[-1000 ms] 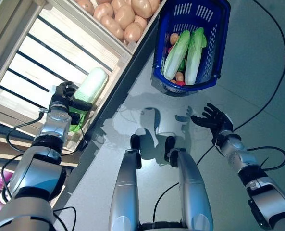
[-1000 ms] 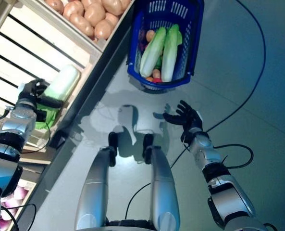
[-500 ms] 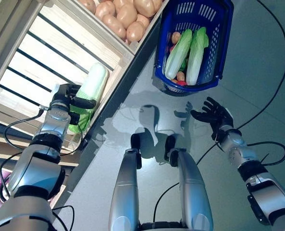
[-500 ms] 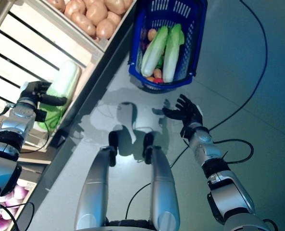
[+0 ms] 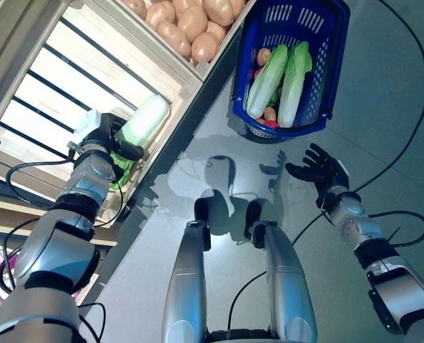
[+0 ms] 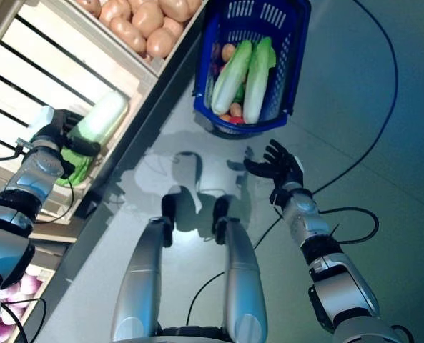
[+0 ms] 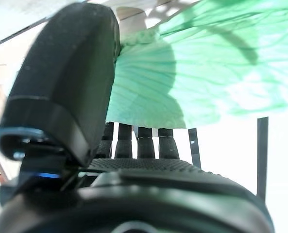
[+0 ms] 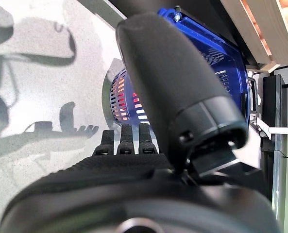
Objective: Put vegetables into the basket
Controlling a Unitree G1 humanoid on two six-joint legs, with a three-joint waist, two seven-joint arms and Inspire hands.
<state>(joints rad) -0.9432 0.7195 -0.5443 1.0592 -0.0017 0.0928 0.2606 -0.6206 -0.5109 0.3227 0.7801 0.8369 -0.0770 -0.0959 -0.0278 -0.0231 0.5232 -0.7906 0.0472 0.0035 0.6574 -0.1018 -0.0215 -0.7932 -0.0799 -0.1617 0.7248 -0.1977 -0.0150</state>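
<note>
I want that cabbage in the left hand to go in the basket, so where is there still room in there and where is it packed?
The two cabbages fill the middle of the blue basket, smaller vegetables wedged under them. Bare room shows at the far end near the slotted wall and along the right wall. The left hand grips a cabbage over the slatted shelf; the right hand hangs open above bare floor.
</note>
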